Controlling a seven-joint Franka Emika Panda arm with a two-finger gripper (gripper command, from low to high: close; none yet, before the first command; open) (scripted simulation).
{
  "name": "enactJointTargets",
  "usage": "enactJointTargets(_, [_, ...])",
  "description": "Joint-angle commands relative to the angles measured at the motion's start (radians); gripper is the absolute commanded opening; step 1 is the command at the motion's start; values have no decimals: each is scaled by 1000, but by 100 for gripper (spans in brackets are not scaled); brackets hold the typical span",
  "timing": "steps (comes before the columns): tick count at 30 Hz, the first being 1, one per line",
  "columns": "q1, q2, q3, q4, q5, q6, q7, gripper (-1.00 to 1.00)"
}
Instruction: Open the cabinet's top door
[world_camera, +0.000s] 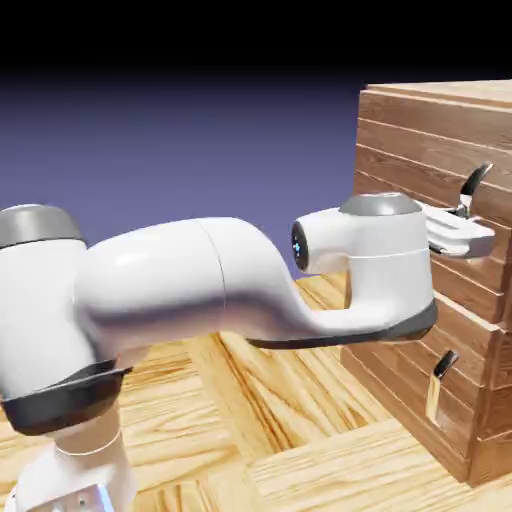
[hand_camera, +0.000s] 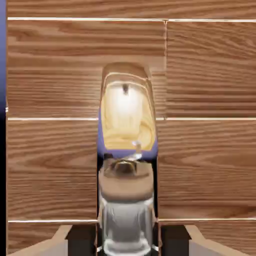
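Exterior view
- Cabinet: a big box of horizontal brown planks at the right edge, standing on the wooden table.
- Top door: the taller plank panel on the cabinet's front, upper part; it looks flush with the cabinet, no gap visible.
- Long handle: silver and curved with a black tip, sticking out of the top door near the cabinet's right side.
- Lower panel's small handle: short, dark-tipped, below the long handle on the cabinet's lower front.
- Arm: white, reaching from the left across to the cabinet's front.
- Gripper: white hand level with the long handle's lower end, its fingers pointing at the top door, right at the handle's base; contact cannot be judged from here.

Hand view
- Cabinet wood: planks fill the frame, seams running across and one vertical seam right of the middle.
- Long handle: shiny, mirror-like, running up the middle of the picture against the planks, its lower part broad and grey.
- Finger tips: pale wedges at the bottom edge, one on each side of the handle, with black pads between them and the metal.
- Pincer state: spread apart on both sides of the handle, not pressing on it as far as shows.
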Motion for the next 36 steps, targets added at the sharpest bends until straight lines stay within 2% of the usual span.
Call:
enactJointTargets(1, [-36,5,23,-36,14,-26,2,-100])
enactJointTargets(10, [-362,10,276,-348,201,-263,-13,-100])
enactJointTargets(19, [-611,-87,601,-624,512,-524,-82,-100])
enactJointTargets(27, [-666,-178,891,-763,832,-758,-130,-100])
enactJointTargets(36, [-614,-167,1217,-795,1195,-1030,-124,-100])
